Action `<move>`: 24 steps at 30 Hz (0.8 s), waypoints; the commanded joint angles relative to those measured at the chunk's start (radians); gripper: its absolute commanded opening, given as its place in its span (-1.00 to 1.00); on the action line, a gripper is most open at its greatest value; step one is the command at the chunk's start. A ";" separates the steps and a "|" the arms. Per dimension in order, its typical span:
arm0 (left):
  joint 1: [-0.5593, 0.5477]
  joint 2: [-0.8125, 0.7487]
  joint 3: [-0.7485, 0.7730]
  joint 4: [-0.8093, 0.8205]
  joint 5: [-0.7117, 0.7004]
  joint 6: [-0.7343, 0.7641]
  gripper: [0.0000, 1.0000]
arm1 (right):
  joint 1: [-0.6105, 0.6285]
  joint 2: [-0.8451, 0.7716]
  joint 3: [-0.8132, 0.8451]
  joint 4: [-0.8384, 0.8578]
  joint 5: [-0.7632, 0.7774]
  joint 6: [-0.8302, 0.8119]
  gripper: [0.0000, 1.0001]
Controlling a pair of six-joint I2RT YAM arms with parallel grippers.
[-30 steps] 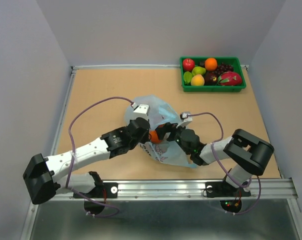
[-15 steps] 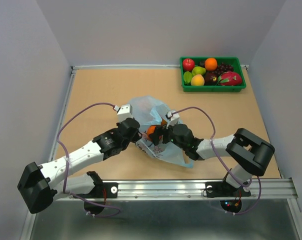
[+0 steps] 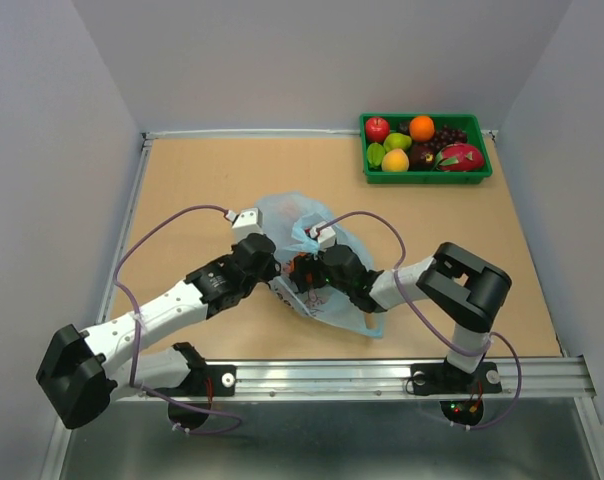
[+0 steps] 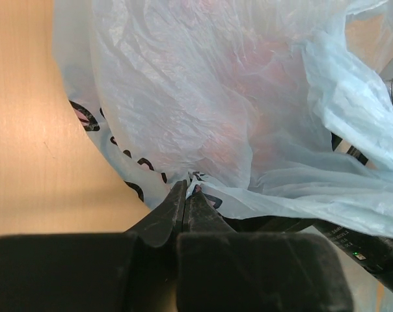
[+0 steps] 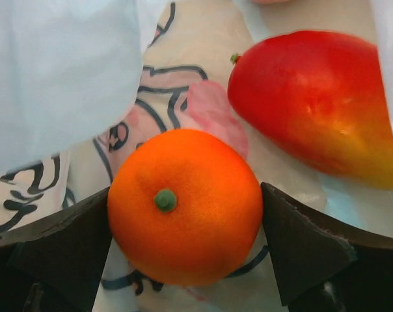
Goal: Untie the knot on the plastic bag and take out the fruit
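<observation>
Untying judged done: left gripper (image 4: 187, 190) pinches the plastic bag (image 4: 203, 97) rim, right gripper (image 5: 185, 195) is spread around the orange (image 5: 183, 221) inside; mango (image 5: 313, 104) also not yet out.

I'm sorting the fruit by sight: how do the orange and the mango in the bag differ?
The orange is round and evenly orange, with a green stem nub facing the camera; the mango is elongated, red fading to yellow. The orange sits between the right gripper's fingers; the mango lies beyond them. Both rest on the plastic bag's printed film.
</observation>
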 commanded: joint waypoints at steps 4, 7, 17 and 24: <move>0.075 0.025 0.033 0.033 0.048 0.126 -1.00 | 0.023 -0.036 0.037 0.008 0.047 -0.032 -0.21; 0.119 0.033 0.058 0.034 0.097 0.160 -1.00 | 0.023 -0.106 -0.001 -0.015 0.034 -0.028 -0.56; 0.190 0.148 0.216 -0.004 0.072 0.359 -1.00 | 0.023 -0.420 -0.067 -0.232 -0.079 -0.052 -0.75; 0.288 0.137 0.201 0.019 0.089 0.394 -1.00 | 0.023 -0.600 0.013 -0.500 0.052 -0.101 -0.76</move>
